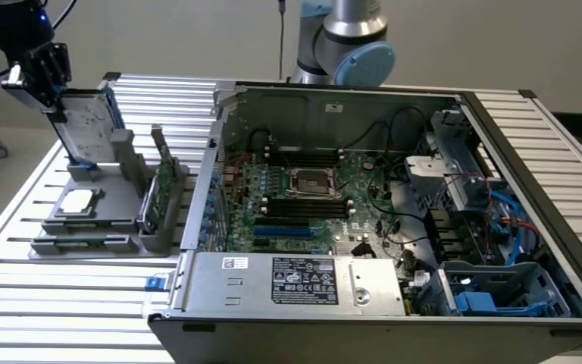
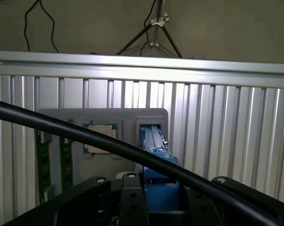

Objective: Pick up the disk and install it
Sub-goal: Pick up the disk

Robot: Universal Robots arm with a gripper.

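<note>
Wrist view: disk (image 2: 158, 188) between jaws

Open computer case (image 1: 321, 102) beside grey parts holder (image 1: 84, 244)

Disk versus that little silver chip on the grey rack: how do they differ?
The disk is much larger and framed in blue plastic; the chip is a small silver square. The disk stands on edge, leaning slightly, while the chip lies flat. Both are silver-grey, with straight edges.
</note>
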